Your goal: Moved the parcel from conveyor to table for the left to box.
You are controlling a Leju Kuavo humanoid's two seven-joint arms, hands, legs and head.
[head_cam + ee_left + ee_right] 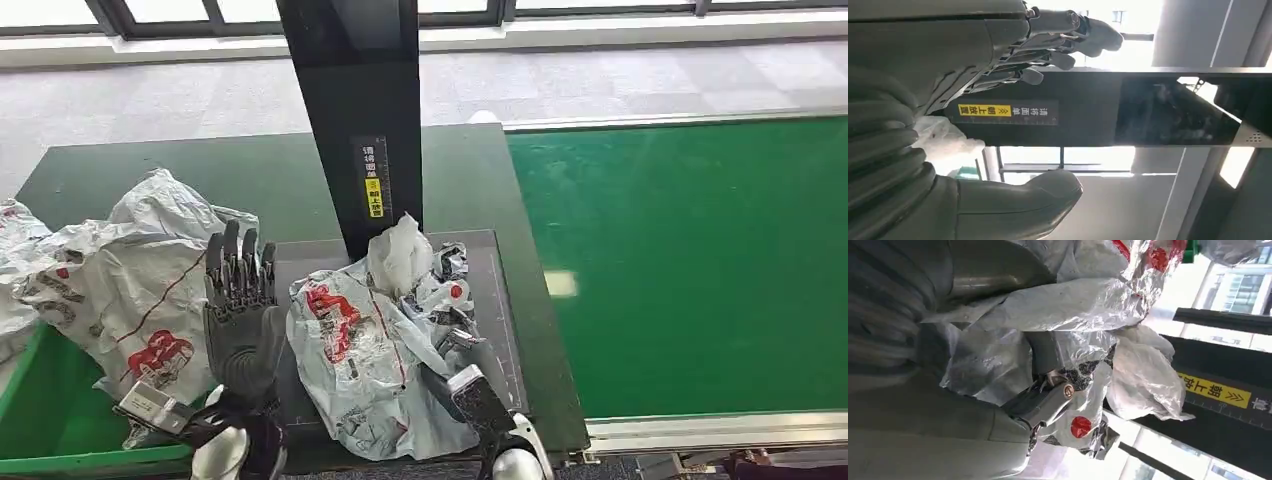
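Note:
The parcel (360, 370), a crumpled white plastic bag with red print, lies on a dark plate (497, 300) on the table, in front of a black post. My right hand (455, 345) grips the parcel's right side; in the right wrist view my right hand (1013, 410) has its fingers dug into the parcel's (1088, 310) plastic folds. My left hand (240, 305) stands just left of the parcel with its fingers stretched up and apart, holding nothing. In the left wrist view my left hand (948, 50) has the thumb well off the fingers.
A black post (355, 110) with a yellow label rises right behind the parcel. The green conveyor belt (690, 260) runs along the right. At the left, a green bin (50, 420) holds other white bags (120, 270), close to my left arm.

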